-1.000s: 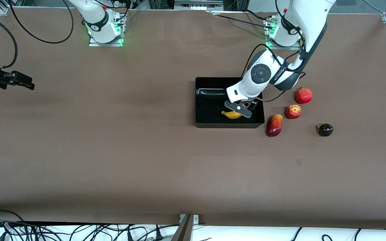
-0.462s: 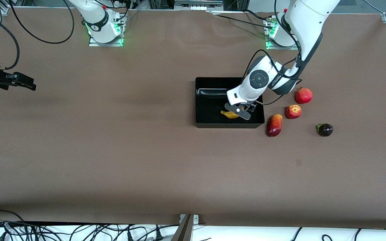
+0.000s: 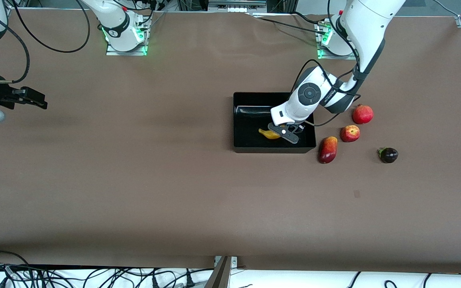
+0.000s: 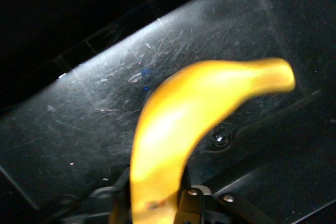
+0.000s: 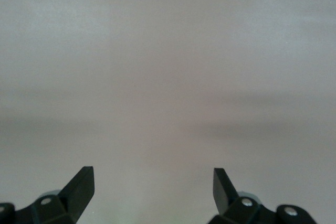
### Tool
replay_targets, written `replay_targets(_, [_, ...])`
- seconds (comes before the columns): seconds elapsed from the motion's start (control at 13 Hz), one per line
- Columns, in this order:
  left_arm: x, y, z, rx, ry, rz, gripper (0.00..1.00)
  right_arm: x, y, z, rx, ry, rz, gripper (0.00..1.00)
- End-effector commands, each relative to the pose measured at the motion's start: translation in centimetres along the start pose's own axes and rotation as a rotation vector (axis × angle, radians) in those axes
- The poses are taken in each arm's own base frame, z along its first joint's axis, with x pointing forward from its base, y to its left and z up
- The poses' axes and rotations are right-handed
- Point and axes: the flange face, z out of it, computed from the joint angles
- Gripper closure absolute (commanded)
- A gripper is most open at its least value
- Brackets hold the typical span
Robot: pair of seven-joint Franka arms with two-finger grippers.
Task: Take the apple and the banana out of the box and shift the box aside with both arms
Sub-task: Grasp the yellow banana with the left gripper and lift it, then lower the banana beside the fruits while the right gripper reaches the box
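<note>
My left gripper [image 3: 285,134] is inside the black box [image 3: 254,95], low over its floor, shut on one end of the yellow banana [image 3: 267,133]. In the left wrist view the banana [image 4: 194,108] sticks out from between the fingers of my left gripper [image 4: 152,205] over the scratched box floor [image 4: 94,114]. The small red apple with yellow streaks [image 3: 349,133] lies on the table beside the box, toward the left arm's end. My right gripper [image 3: 35,100] is open and empty over the table's right-arm end; the right wrist view shows my right gripper [image 5: 152,177] over bare table.
A red-yellow mango [image 3: 327,149] lies by the box corner nearest the front camera. A red pomegranate [image 3: 362,114] lies farther from the camera than the apple. A dark purple fruit [image 3: 388,155] lies toward the left arm's end. Cables run along the table edges.
My left gripper has nudged the banana a little toward the right arm's end inside the box. My right gripper has drifted slightly toward the table's middle.
</note>
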Motion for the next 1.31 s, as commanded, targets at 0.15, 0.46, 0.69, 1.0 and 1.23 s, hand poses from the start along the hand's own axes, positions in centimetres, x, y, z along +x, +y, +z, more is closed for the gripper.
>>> replay_targets(0.15, [-0.1,-1.1,-8.3,0.081,0.021,0.007,1.0,0.0,-2.1,-0.1,0.004,-0.026,-0.03,0.0])
replay_targets(0.46, [-1.3,-1.9,-14.9,0.061,0.013,-0.06,1.0,0.5,-7.6,2.4,-0.022,-0.114,-0.117,0.0])
replay_targets(0.69, [-1.2,-7.2,-18.3,0.028,-0.006,-0.01,1.0,1.6,-14.4,4.6,-0.05,-0.135,-0.146,0.0])
replay_targets(1.0, [-1.2,-20.9,-16.3,0.02,-0.02,0.166,1.0,5.0,-27.2,10.3,-0.023,-0.127,-0.041,0.0])
replay_targets(1.23, [0.3,-31.1,-10.8,-0.006,-0.053,0.269,1.0,7.1,-35.5,15.1,0.14,-0.082,0.098,0.0])
